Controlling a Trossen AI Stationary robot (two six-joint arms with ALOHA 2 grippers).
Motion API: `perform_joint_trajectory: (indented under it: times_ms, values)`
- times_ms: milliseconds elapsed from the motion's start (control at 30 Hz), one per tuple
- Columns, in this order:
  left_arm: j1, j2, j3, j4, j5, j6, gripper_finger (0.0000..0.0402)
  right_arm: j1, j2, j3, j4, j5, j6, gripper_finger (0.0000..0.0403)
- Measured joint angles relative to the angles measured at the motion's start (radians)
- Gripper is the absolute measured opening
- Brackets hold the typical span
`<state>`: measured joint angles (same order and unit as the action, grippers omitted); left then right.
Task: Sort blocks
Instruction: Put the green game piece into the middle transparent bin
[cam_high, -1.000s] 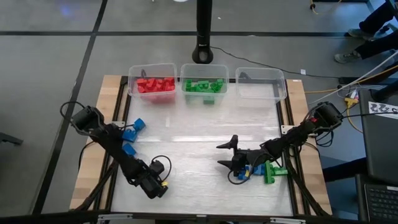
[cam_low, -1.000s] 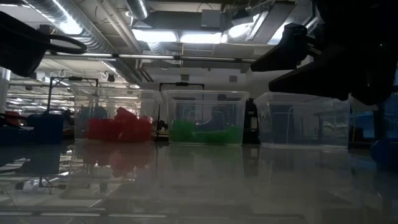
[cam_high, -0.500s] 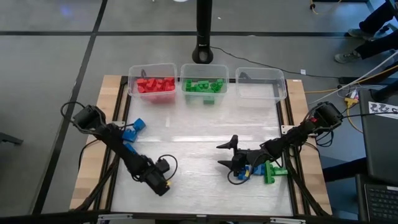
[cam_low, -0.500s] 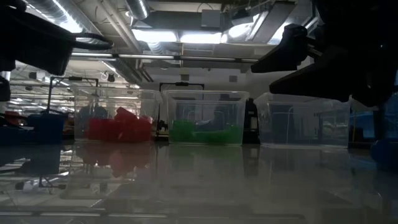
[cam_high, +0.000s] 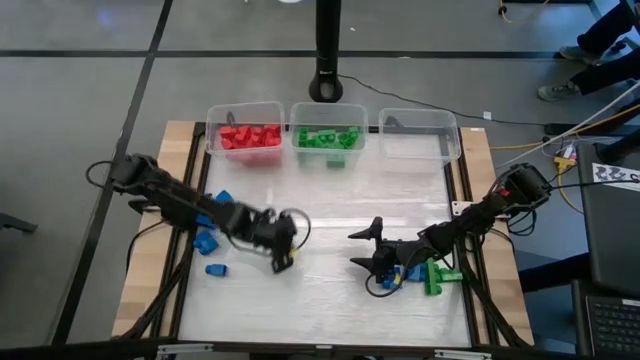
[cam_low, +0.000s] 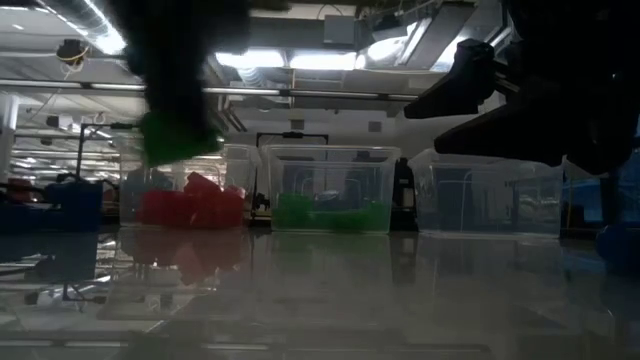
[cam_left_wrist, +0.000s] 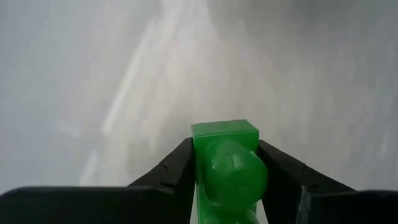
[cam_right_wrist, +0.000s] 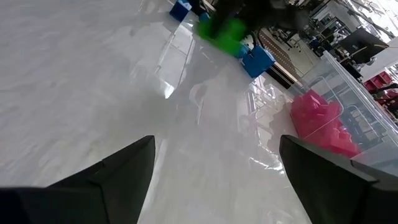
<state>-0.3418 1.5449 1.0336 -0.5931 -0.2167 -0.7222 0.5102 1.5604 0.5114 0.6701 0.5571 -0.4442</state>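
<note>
Left wrist: studded green block gripped

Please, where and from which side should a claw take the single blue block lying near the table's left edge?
Probably from straight above, closing on its two long side faces: the blue block lies flat and apart from the others, so nothing blocks either side. The left claw holds a green block.

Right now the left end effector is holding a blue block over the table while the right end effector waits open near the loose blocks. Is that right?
Not quite: the block in the left end effector is green, not blue, as the left wrist view shows. The rest stands: it is held over the table, and the right end effector waits open by the loose blocks.
</note>
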Motion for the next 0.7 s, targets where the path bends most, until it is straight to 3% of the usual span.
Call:
perform_joint_trajectory:
  times_ms: [100,233,400,533,700]
  values:
    - [0.104,-0.052,0.023,0.026,-0.078,0.165,0.0125,0.000,0.000,0.000,0.000,0.000,0.000,0.0344]
    - [0.248,-0.108,0.031,0.180,-0.165,0.415,0.0125,0.000,0.000,0.000,0.001,0.000,0.000,0.0344]
    - [0.445,-0.115,0.032,0.429,-0.171,0.674,0.0127,0.000,0.000,0.000,0.000,0.001,0.000,0.0344]
    - [0.600,-0.087,0.032,0.578,-0.157,0.778,0.0127,0.000,0.000,0.000,0.000,0.001,0.000,0.0344]
    - [0.755,-0.039,0.032,0.657,-0.080,0.790,0.0128,0.000,0.000,0.000,0.000,0.003,0.000,0.0344]
